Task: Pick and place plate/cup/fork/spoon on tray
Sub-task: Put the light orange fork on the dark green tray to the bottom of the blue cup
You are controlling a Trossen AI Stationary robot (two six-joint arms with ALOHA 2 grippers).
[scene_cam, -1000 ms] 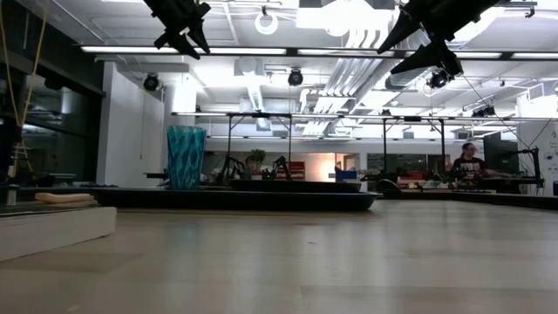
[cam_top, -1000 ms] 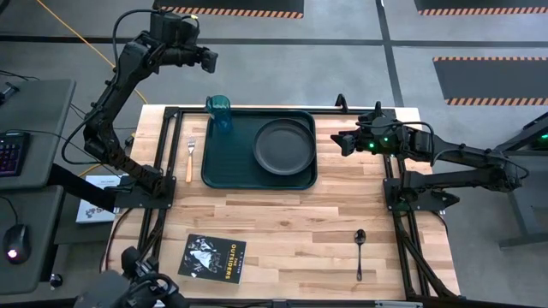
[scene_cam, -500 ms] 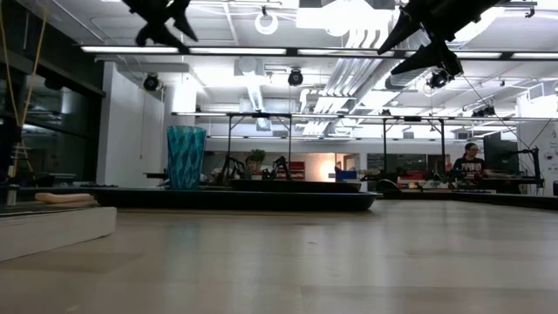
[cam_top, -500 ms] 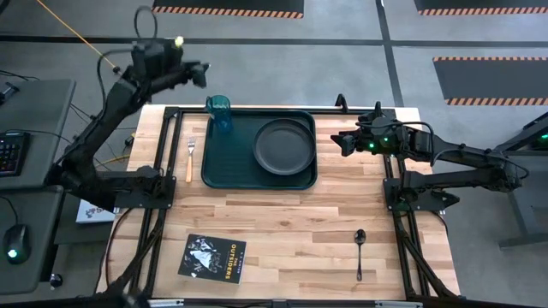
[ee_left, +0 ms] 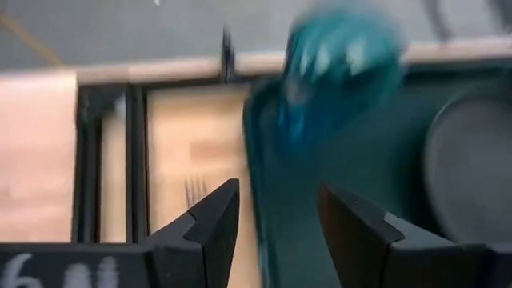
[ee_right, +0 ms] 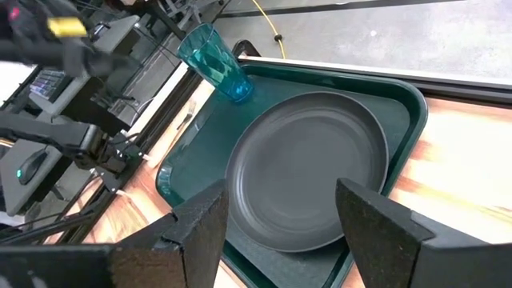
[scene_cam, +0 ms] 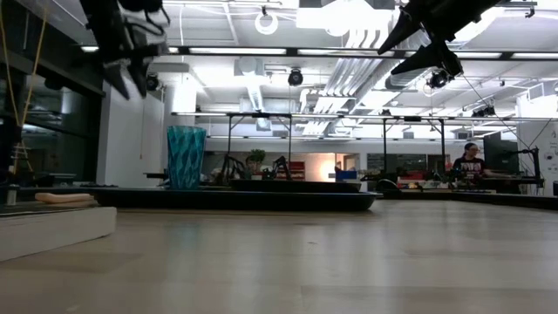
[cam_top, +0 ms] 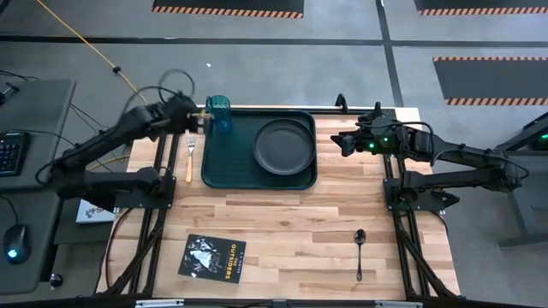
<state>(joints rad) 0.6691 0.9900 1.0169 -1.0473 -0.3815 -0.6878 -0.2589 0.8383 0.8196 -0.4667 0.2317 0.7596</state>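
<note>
Plate (cam_top: 283, 144) and cup (cam_top: 219, 111) on tray (cam_top: 224, 169). Fork (cam_top: 190, 158) on bench just left of tray — my current target. Left gripper (cam_top: 195, 122) above it, jaws apart, empty. Next: descend, pinch handle. Spoon (cam_top: 360, 251) waits; right gripper (cam_top: 341, 144) idle — jaws part open.

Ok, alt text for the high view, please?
Tray holds plate and cup; fork lies left of it, spoon near the front right. Left claw is open beside the cup, right claw open.
</note>
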